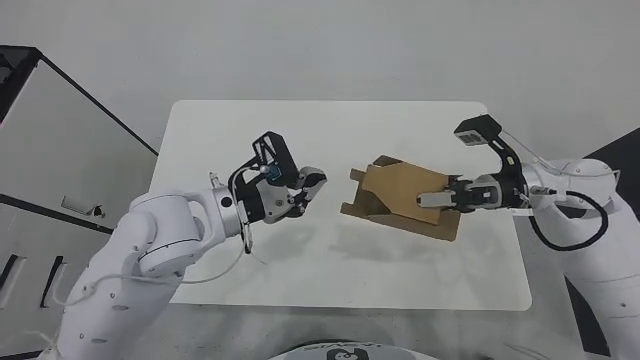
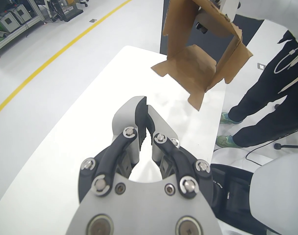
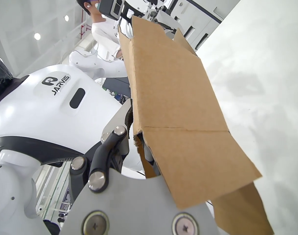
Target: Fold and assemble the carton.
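On my left side, the left gripper (image 1: 312,184) hangs over the white rounded-corner table (image 1: 300,260), a little left of the table's middle and about halfway between its near and far edges. From its own wrist view the left gripper (image 2: 146,102) holds nothing, and its black pads (image 2: 140,116) are drawn in until they all but meet. It points across the table top (image 2: 65,147) at the carton and is well apart from it.

Right of the table's middle, towards the right edge, I see the brown corrugated cardboard carton (image 1: 405,192). It is opened into a rough square tube with its end flaps loose and splayed (image 2: 188,67). It looks to be lifted off the surface, with a shadow beneath it.

The right gripper (image 1: 425,200) comes in from the right edge and is clamped on the carton's side panel (image 3: 173,94). One finger (image 3: 123,119) presses the outside of the board; I cannot see the other finger behind the cardboard.
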Tool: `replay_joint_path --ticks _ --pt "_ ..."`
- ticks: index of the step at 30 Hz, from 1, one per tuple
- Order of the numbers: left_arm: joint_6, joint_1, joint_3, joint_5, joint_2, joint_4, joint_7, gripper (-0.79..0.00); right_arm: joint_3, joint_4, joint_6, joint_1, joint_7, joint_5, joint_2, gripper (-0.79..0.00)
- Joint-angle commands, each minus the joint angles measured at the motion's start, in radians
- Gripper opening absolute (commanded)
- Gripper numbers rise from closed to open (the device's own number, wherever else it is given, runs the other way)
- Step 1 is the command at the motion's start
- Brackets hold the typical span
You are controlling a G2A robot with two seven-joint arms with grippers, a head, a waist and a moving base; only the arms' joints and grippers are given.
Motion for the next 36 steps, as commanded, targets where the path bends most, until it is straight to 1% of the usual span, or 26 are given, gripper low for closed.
replay_joint_path --ticks 1,5,9,13,16,21,30,32,36 --pt "-0.006 0.002 -0.006 -0.017 0.0 0.006 0.021 -0.785 -0.018 0.024 -0.007 0.002 0.016 0.085 -0.006 -0.785" --pt "-0.017 0.01 -0.033 -0.043 0.003 0.009 0.037 -0.785 -0.054 0.049 0.013 0.029 0.036 0.152 -0.018 -0.785" --pt "-0.027 0.023 -0.071 -0.07 0.007 -0.001 0.041 -0.785 -0.085 0.075 0.022 0.061 0.045 0.17 -0.031 -0.785" --pt "-0.037 0.043 -0.113 -0.095 0.012 -0.004 0.043 -0.785 -0.125 0.083 0.035 0.108 0.058 0.185 -0.049 -0.785" --pt "-0.047 0.059 -0.143 -0.11 0.016 -0.007 0.035 -0.785 -0.151 0.092 0.048 0.149 0.071 0.225 -0.068 -0.785" --pt "-0.064 0.077 -0.186 -0.136 0.021 -0.012 0.026 -0.785 -0.183 0.11 0.048 0.198 0.071 0.262 -0.089 -0.785" --pt "-0.059 0.079 -0.187 -0.135 0.021 -0.01 0.032 -0.785 -0.183 0.11 0.048 0.198 0.071 0.262 -0.089 -0.785" --pt "-0.053 0.083 -0.179 -0.147 0.02 -0.004 0.055 -0.785 -0.196 0.097 0.041 0.18 0.06 0.307 -0.096 -0.785" --pt "-0.08 0.074 -0.172 -0.173 0.02 0.006 0.069 -0.785 -0.211 0.115 0.048 0.182 0.071 0.345 -0.108 -0.785"
